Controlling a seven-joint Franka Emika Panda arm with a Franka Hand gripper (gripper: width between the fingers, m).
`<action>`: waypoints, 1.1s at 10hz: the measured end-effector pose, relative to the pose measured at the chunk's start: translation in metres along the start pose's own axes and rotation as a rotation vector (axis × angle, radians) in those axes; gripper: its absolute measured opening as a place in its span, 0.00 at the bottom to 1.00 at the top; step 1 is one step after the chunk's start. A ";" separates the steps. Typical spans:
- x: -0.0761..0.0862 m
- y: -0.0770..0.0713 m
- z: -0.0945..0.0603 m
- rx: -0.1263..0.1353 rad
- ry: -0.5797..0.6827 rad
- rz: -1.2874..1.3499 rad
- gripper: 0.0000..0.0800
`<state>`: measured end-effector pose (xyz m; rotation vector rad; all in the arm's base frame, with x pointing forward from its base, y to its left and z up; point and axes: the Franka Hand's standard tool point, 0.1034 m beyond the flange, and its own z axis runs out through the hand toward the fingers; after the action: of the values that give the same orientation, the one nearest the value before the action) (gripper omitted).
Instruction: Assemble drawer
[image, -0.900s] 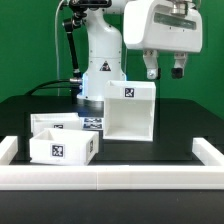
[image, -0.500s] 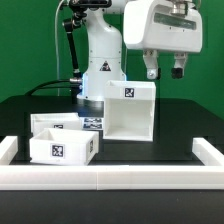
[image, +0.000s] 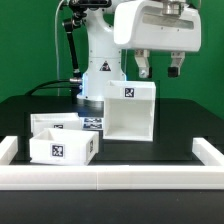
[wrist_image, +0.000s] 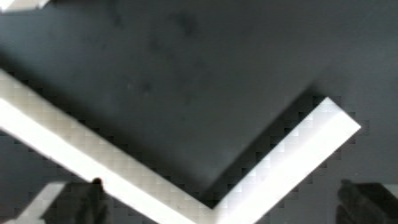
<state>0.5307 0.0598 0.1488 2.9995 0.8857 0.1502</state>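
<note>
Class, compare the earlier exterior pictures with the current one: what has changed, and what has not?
The pincer shifted toward the exterior view's left in the air, open and holding nothing. The tall drawer case, the small drawer and the marker board stayed where they were.

White arm (image: 100, 45) of rounded segments. Black cables (image: 68, 40) run alongside it. Boxy white gripper (image: 160, 70) with dark finger pads (image: 143, 68).
</note>
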 end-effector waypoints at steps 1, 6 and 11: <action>0.002 -0.001 0.000 0.001 0.001 0.072 0.81; -0.004 -0.003 -0.001 0.031 -0.003 0.484 0.81; -0.060 -0.033 -0.002 0.070 -0.063 0.692 0.81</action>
<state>0.4621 0.0548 0.1443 3.2069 -0.1852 0.0248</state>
